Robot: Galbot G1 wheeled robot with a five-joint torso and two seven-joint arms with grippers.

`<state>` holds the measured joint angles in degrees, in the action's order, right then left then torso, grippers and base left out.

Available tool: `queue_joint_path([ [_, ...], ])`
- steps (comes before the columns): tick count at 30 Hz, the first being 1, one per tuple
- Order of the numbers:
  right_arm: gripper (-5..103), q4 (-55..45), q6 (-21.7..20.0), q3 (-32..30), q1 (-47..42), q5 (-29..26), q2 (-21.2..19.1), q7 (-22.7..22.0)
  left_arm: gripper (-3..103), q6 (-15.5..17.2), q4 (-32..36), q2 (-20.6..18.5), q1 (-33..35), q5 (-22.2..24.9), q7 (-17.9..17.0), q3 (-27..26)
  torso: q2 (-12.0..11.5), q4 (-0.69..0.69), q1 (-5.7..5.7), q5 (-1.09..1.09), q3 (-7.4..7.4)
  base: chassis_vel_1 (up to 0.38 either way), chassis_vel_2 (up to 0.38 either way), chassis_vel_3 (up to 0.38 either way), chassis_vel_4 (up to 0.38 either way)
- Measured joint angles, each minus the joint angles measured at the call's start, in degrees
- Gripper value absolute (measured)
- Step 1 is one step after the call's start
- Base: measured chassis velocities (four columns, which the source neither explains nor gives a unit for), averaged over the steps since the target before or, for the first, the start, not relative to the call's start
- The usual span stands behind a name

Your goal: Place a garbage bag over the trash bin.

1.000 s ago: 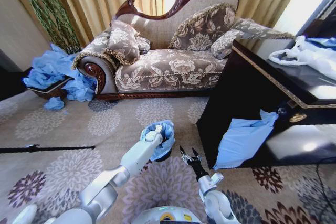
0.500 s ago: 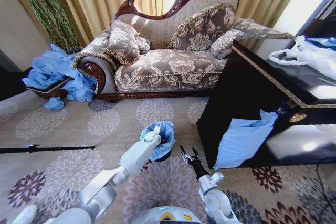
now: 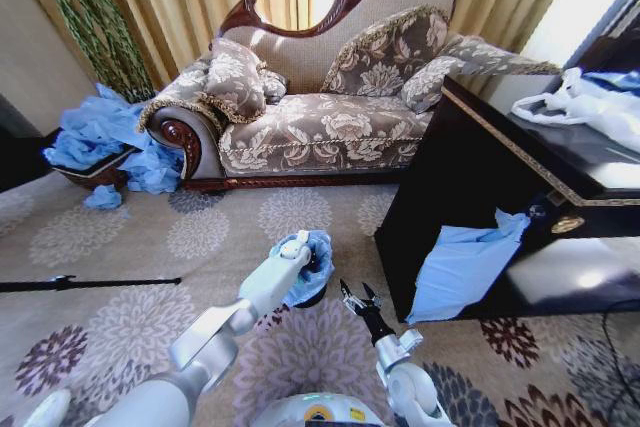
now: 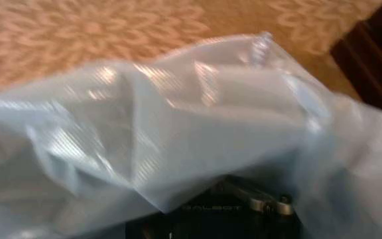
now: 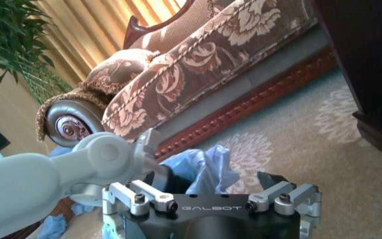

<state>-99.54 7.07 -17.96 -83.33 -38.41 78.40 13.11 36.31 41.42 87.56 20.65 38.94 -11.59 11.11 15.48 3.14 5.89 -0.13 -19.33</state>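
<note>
The light-blue garbage bag (image 3: 318,259) is bunched over the top of the small black trash bin (image 3: 312,299) on the carpet in front of me. My left gripper (image 3: 297,245) reaches down into the mouth of the bin, against the bag. In the left wrist view the wrinkled garbage bag (image 4: 177,124) covers the fingers. My right gripper (image 3: 355,296) hovers just right of the bin, open and empty. In the right wrist view the right gripper (image 5: 211,196) faces the bag (image 5: 208,167) and the left arm (image 5: 78,159).
A tall black cabinet (image 3: 470,177) stands close on the right, with a blue bag (image 3: 460,262) hanging from it and a white bag (image 3: 585,102) on top. The sofa (image 3: 320,127) lies ahead. A heap of blue bags (image 3: 100,137) is far left. A black rod (image 3: 90,283) lies on the carpet.
My left arm has shifted a little at the bin's mouth, and the bag's top has bunched slightly. The right gripper has barely moved.
</note>
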Motion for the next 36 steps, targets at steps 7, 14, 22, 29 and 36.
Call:
queue_joint_path([
  [7,100,-0.77,0.14,-0.47,-0.82,0.07,-0.15,0.09,0,0.50,1.24,1.63,2.77,-0.78,-0.92,0.62,0.00,0.01,0.00,-0.01,0.01,0.000,0.000,0.000,0.000],
  [14,100,-0.97,0.38,-0.77,-1.16,0.17,0.16,0.33,0,1.88,4.01,-0.59,5.01,-0.56,-4.07,0.38,0.00,0.01,0.00,-0.03,0.01,0.000,0.000,0.000,0.000],
  [22,100,-0.65,0.40,-0.27,-0.93,0.48,0.62,0.48,0,3.13,6.00,-3.79,5.63,0.00,-5.55,-0.78,0.00,0.01,0.00,-0.03,0.01,0.000,0.000,0.000,0.000],
  [29,100,-0.64,0.31,-0.04,-0.55,0.56,0.80,0.39,0,4.62,8.18,-6.14,6.50,1.32,-6.58,-0.73,0.00,0.00,0.00,-0.02,0.00,0.000,0.000,0.000,0.000],
  [36,100,-0.90,0.28,-0.05,-0.71,1.00,1.32,0.22,0,5.06,9.79,-7.08,6.96,2.47,-6.76,-0.38,0.00,0.00,0.00,-0.02,0.00,0.000,0.000,0.000,0.000],
])
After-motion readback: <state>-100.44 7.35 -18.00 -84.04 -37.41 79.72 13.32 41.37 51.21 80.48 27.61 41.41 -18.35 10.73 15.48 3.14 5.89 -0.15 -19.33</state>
